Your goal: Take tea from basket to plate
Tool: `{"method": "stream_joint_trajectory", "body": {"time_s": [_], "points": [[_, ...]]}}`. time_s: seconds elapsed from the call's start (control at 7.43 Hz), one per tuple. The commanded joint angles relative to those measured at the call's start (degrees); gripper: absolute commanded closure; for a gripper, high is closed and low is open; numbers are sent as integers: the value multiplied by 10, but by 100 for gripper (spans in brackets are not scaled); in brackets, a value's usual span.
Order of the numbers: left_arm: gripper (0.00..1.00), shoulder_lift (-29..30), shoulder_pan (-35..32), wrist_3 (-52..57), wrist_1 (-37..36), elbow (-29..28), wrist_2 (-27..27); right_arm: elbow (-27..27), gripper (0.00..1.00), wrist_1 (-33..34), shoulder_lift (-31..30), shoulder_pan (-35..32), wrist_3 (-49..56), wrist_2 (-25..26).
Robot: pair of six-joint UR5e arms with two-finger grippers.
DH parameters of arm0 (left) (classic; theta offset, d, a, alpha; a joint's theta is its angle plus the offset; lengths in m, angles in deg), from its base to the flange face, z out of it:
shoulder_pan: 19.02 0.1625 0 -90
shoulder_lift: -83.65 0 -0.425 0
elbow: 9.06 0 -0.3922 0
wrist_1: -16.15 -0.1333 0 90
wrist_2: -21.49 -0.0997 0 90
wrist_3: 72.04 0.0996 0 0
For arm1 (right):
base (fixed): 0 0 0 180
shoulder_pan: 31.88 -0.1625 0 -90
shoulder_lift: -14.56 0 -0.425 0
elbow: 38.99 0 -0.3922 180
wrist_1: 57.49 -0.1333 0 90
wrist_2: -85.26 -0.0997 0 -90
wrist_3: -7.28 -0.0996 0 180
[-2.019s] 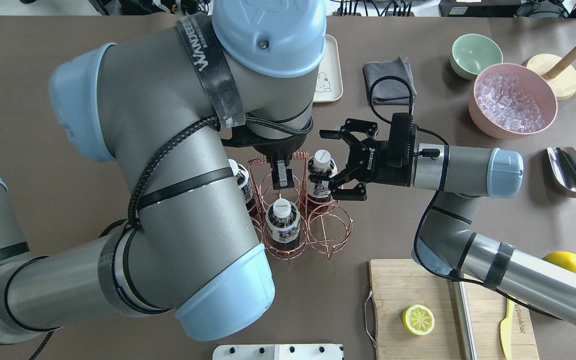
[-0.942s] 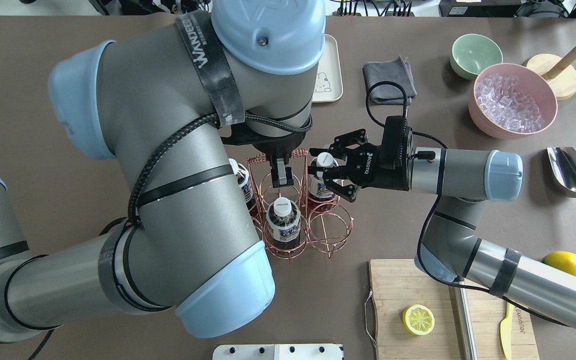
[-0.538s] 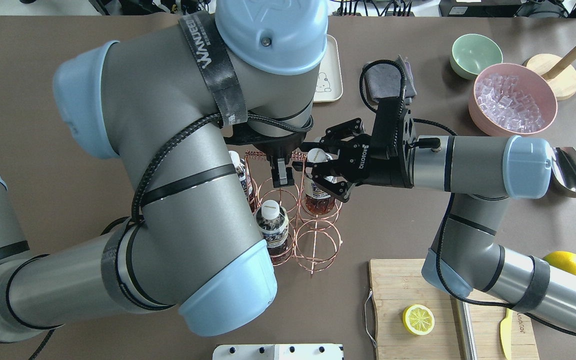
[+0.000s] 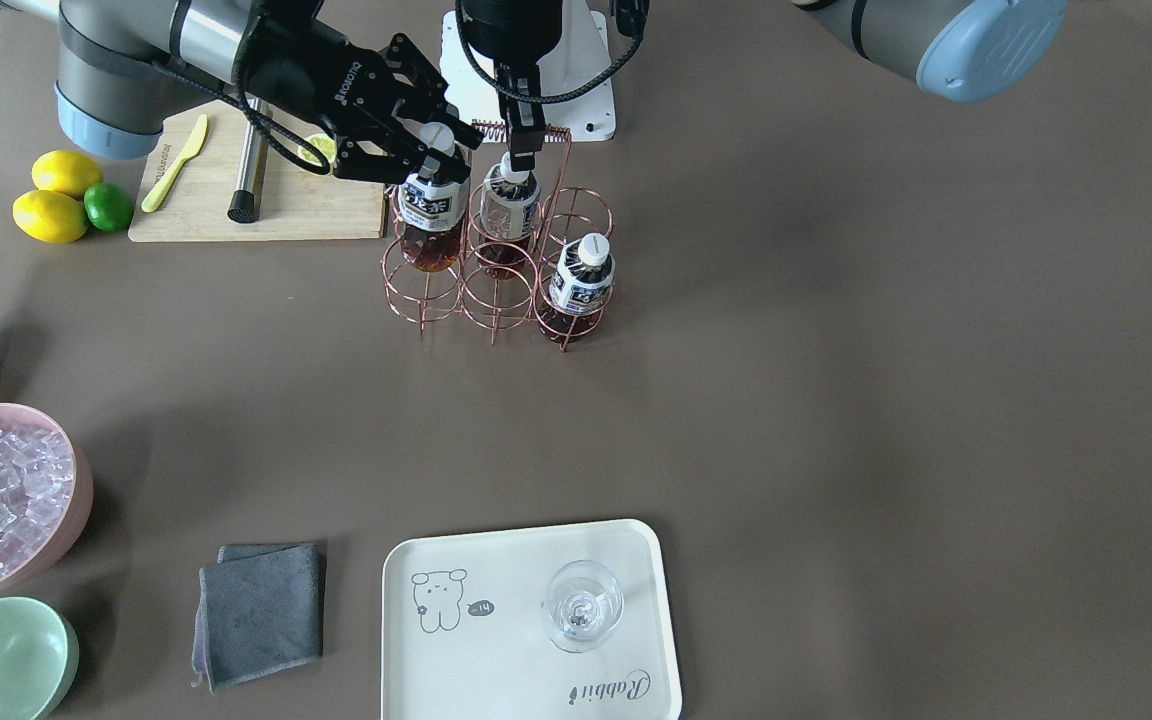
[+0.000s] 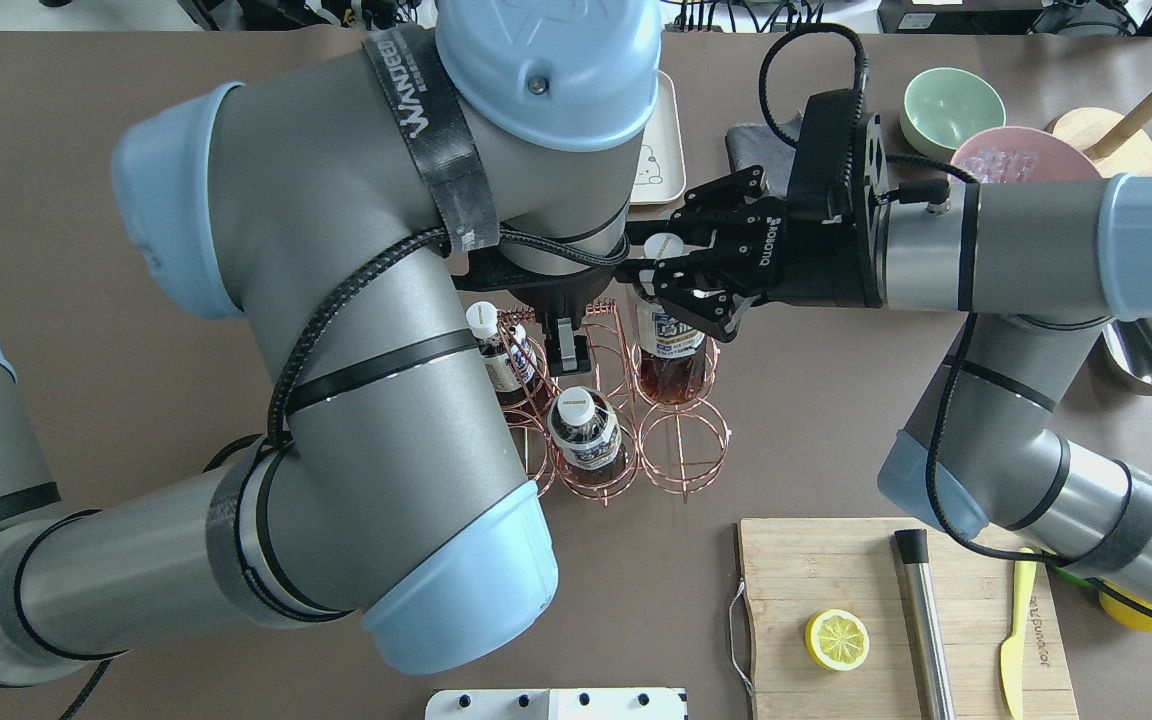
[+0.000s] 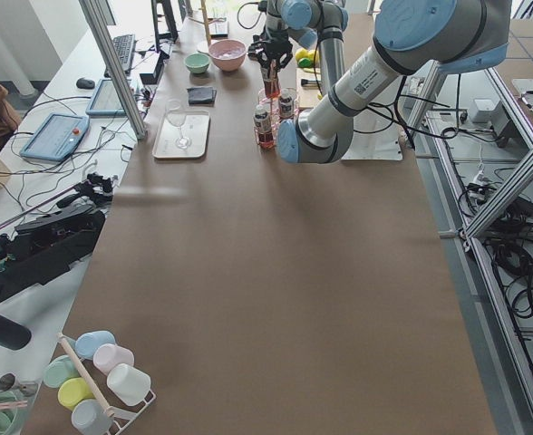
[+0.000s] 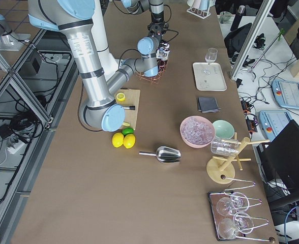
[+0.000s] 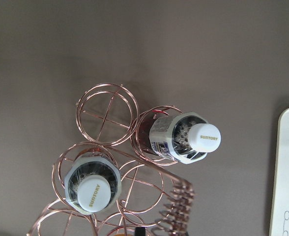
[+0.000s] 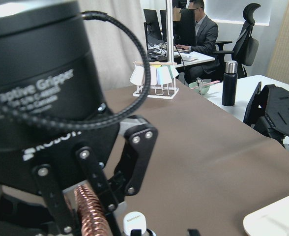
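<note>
- Currently the tea point(image 5: 673, 350) is being clamped at its neck, just under the white cap, by the right gripper point(image 5: 669, 275), whose fingers are being pressed in from both sides.
- The bottle is being held upright and high in the corner cell of the basket point(image 5: 684, 452). Its dark liquid is showing at the level of the upper rings. Whether its base is clear of the wire cannot be told.
- The coiled handle point(image 4: 551, 130) of the basket is being pinched from above by the left gripper point(image 5: 564, 350), with its fingers drawn together on the wire.
- Two more bottles are being carried in the cells, one point(image 5: 586, 432) in the middle and one point(image 5: 498, 350) partly hidden behind the left arm.
- The plate point(image 4: 516, 660) is being occupied by a stemmed glass point(image 4: 583, 605) and lies well apart from the basket, across the table.
- A grey cloth point(image 4: 258, 612) is lying beside the plate.
- A cutting board point(image 4: 276, 205) is lying just beside the basket.
</note>
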Motion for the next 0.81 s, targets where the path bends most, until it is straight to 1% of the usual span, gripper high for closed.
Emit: {"method": "stream_joint_trajectory", "body": {"time_s": [0.0,0.27,0.4,0.54,0.67], "points": [[100,0,0,0,0,-1,0,-1,100,15,3,-60,-8,-42],[100,0,-2,1,0,-1,1,-4,100,37,8,-103,-7,-42],[100,0,-11,2,0,1,2,-20,100,53,32,-120,-7,-42],[100,1,-31,4,0,3,4,-59,100,56,66,-135,-6,-41],[100,-1,-62,6,-3,7,10,-117,100,55,110,-149,-4,-39]]}}
